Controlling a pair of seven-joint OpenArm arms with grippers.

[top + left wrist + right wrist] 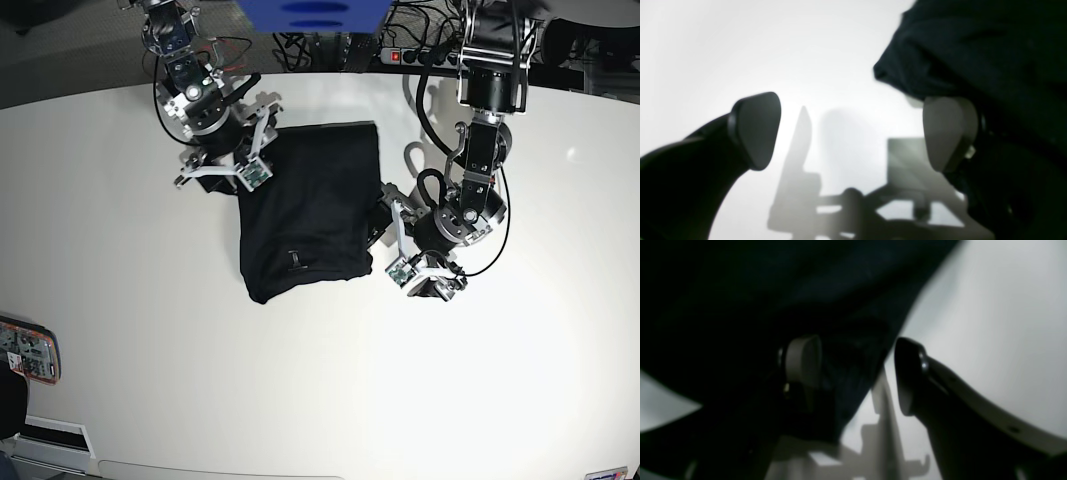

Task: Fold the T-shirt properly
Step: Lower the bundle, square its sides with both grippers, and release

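A: Near side first – what's down front?
B: Bare white table (pixel 330 400), small flat item (pixel 28 352) at its left edge, too small to ID.

A: Shirt?
B: Black T-shirt (pixel 310 215) lies folded mid-table, btwn the two arms, pale label toward its near end.

A: L gripper?
B: Left gripper (pixel 853 133) sits at the shirt's edge, base view's right side. Jaws wide open, nothing btwn them; cloth bunched over one finger (pixel 948 133).

A: R gripper?
B: Right gripper (pixel 857 373) at the shirt's far corner. Jaws apart, cloth edge hanging in the gap. Gripped or not – can't tell.

A: Behind?
B: Cables (pixel 330 45) past the table.
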